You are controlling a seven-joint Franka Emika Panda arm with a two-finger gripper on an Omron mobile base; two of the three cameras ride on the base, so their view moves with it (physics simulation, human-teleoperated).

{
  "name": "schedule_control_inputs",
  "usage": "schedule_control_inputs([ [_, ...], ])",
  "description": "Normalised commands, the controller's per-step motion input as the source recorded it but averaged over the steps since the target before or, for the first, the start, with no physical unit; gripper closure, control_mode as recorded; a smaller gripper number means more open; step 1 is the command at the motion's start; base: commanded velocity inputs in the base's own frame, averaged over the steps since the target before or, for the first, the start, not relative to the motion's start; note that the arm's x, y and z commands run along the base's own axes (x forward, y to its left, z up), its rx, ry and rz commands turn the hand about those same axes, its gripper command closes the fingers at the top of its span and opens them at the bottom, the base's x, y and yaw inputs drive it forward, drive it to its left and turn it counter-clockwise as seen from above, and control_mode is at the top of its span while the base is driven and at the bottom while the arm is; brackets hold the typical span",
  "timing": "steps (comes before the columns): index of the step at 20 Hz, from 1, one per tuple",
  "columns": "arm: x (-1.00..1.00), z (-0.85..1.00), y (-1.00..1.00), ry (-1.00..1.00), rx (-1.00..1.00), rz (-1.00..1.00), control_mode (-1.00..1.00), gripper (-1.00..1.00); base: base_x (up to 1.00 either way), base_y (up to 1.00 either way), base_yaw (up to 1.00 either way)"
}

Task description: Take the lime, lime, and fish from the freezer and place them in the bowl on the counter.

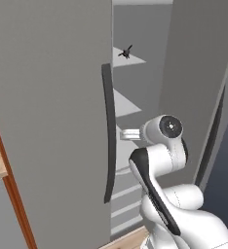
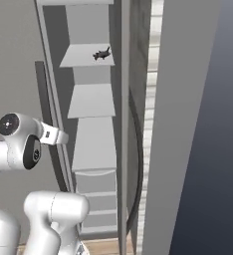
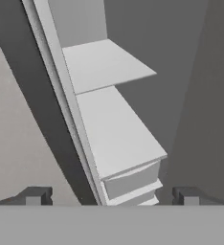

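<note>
Freezer [image 1: 47,97] open — retrieval not yet begun.
Fish [image 2: 102,54] is seen on an upper shelf [image 2: 88,57]; gripper [image 3: 111,196] is spread wide, empty — limes and bowl unlocated.

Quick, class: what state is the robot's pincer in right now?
Pincer: open, holding nothing, facing the freezer shelves.

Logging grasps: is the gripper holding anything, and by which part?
Nothing: the gripper is open and empty; the small dark grey-black fish lies on a freezer shelf.
</note>
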Motion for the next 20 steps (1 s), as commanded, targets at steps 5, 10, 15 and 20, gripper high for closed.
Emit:
schedule_control_inputs([
  [5,0.0,0.0,0.0,0.0,0.0,0.0,1.0,-1.0,0.99,-0.25,0.0],
  [10,0.0,0.0,0.0,0.0,0.0,0.0,1.0,-1.0,0.88,-0.78,0.0],
  [15,0.05,0.33,-0.39,0.0,0.11,0.0,-1.0,-1.0,0.3,-0.6,0.0],
  [20,0.0,1.0,-0.67,-0.01,0.12,0.02,-1.0,-1.0,0.0,0.0,0.0],
])
